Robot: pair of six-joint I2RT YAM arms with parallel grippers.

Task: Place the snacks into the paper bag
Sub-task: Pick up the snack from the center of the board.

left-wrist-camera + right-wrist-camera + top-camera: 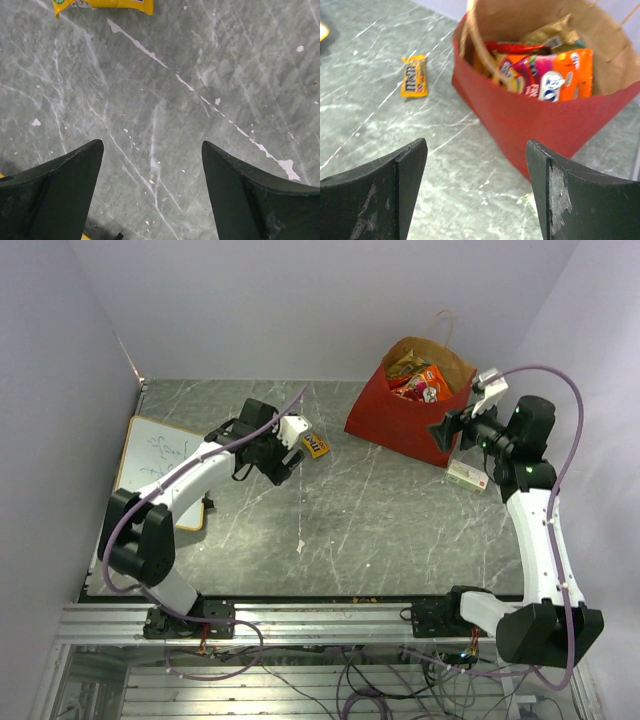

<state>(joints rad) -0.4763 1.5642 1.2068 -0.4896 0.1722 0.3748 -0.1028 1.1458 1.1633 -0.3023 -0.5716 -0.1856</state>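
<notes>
Top view: the paper bag [400,420] stands at the upper right of the frame, red outside, brown inside, mouth open upward, with a tan handle [441,325] rising above its far rim; the snacks [420,382] inside show red, orange and tan over the rim. A yellow pack [316,446] lies flat on the grey marbled table [380,530] near frame centre, left of the bag and apart from it; the left gripper [284,466] hangs just left of this pack, not touching it. The right gripper [446,430] overlaps the bag's lower right wall in the picture; contact cannot be told. A whiteboard [160,455] lies at the left edge, partly under the left arm; a pale box [466,476] lies on the table below the bag, beside the right arm.

Left wrist view: the left gripper [151,145] is spread wide over bare table, nothing between its fingers [65,185]; the yellow pack [105,5] is cut off by the upper left edge.

Right wrist view: the right gripper [476,142] is likewise wide apart and empty; the paper bag [545,125] fills the upper right, an orange packet [565,75] foremost among its contents; the yellow pack [414,76] lies at the upper left, clear of the bag.
</notes>
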